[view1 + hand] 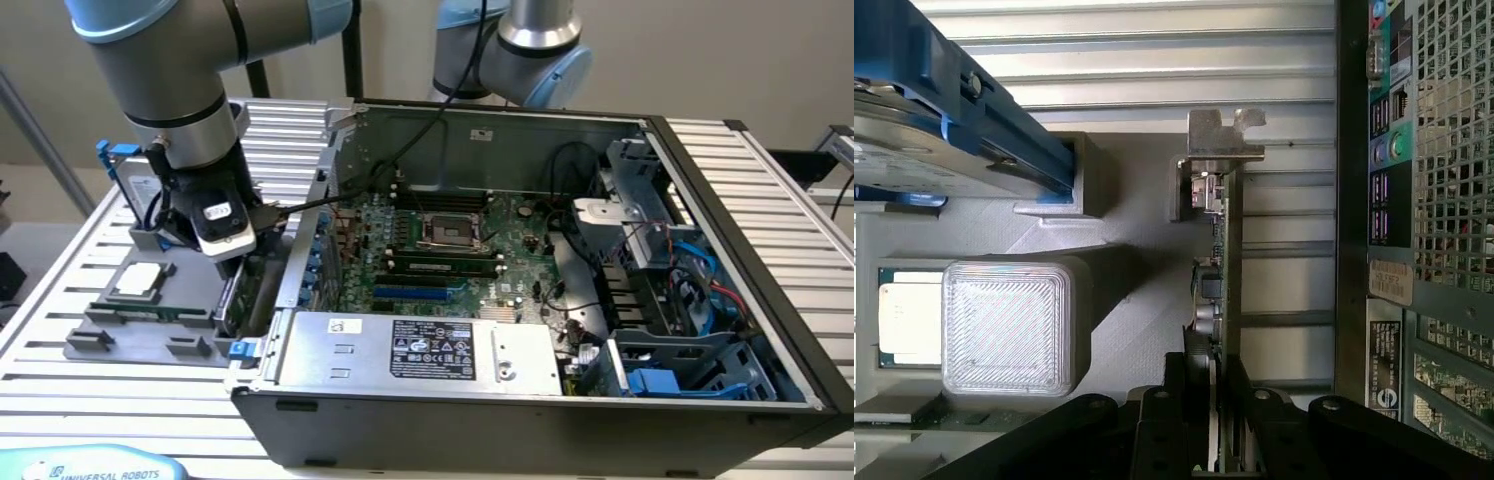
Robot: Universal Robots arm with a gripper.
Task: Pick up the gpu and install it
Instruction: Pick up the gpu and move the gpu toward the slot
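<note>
Jaws hanging straight down from the upright arm [180, 90] grip the gpu [1226, 250] standing edgewise beside the case [534, 425]

UNIVERSAL ROBOTS on a pale blue casing [94, 466] at the exterior view's lower left, power supply label [434, 349] I cannot read

The arm [180, 90] is a thick silver-grey tube with pale blue joint caps (one sits at eleven o'clock in the exterior view) and a dark band above the wrist. Toward six o'clock from that band is a black-and-white wrist block [220, 225] with a white label on its black face, and a black cable [307, 204] leaves it toward two o'clock. In the wrist view the claw [1212, 400] is matte black, its linkage bars studded with round pivot pins.
</note>
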